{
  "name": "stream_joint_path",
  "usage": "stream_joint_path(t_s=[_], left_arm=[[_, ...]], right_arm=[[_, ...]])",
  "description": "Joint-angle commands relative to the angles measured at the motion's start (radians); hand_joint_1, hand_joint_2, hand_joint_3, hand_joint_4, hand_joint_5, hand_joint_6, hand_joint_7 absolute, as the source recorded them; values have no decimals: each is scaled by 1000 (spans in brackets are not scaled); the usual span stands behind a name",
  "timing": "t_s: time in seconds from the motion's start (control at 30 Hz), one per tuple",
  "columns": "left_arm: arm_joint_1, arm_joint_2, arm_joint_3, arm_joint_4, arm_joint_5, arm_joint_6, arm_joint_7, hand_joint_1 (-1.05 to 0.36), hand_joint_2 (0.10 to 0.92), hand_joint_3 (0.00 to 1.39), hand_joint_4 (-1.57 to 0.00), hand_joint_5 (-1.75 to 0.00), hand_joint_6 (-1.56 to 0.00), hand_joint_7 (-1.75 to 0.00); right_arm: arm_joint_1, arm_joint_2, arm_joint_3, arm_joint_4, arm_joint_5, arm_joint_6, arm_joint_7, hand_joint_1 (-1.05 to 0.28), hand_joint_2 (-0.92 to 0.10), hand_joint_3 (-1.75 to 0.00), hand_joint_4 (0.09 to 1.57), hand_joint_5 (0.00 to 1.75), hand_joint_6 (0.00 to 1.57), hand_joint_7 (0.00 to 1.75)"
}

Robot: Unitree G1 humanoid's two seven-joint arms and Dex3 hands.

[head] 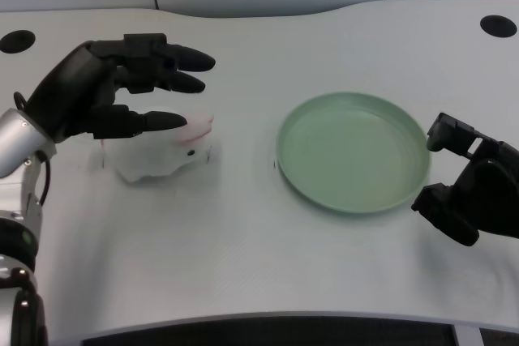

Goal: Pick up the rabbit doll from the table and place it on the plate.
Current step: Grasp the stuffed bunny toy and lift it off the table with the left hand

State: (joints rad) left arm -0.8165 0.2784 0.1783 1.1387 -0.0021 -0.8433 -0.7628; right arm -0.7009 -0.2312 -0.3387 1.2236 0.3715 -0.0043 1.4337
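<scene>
left hand [113, 91]: poised above the doll, fingers spread and reaching toward the plate side, thumb lying low across the doll's upper edge; nothing is gripped, the hand is wide apart
rabbit doll [162, 154]: lies on the white table [243, 257] directly under and just in front of the left fingers, partly hidden by the thumb; whether the thumb touches it I cannot tell
doll's axis: runs roughly left to right, the pink-tinged ear end and the dark eye toward the plate, the bulkier white body toward the left forearm
nearer hand: the left, by far
coming move: judged to be a drop and a close around the body
plate [353, 151]: green, to the doll's right, near but apart
</scene>
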Motion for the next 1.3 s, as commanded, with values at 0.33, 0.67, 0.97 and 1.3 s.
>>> stream_joint_path(t_s=[0.33,0.67,0.97,1.3], left_arm=[[-115,57,-455,179,652,185,946,-1046,921,226,0,1,0,1],[-161,2,-573,241,717,387,973,-1048,921,271,1,1,1,1],[-167,-19,-688,257,810,479,988,-1048,921,294,-48,-27,1,1],[-162,-55,-762,268,873,571,1017,-1020,921,253,-4,-1337,-90,-76]], right_arm=[[12,-7,1,-4,-2,-8,11,-588,-921,-28,1089,1746,821,1730],[14,-4,-1,-8,1,-13,11,-579,-919,-30,1088,1746,834,1745],[18,3,-6,-13,9,-18,26,-574,-915,-34,1094,1746,834,1746],[16,10,-6,-25,19,38,50,-601,-874,-3,1103,1746,996,1304]])
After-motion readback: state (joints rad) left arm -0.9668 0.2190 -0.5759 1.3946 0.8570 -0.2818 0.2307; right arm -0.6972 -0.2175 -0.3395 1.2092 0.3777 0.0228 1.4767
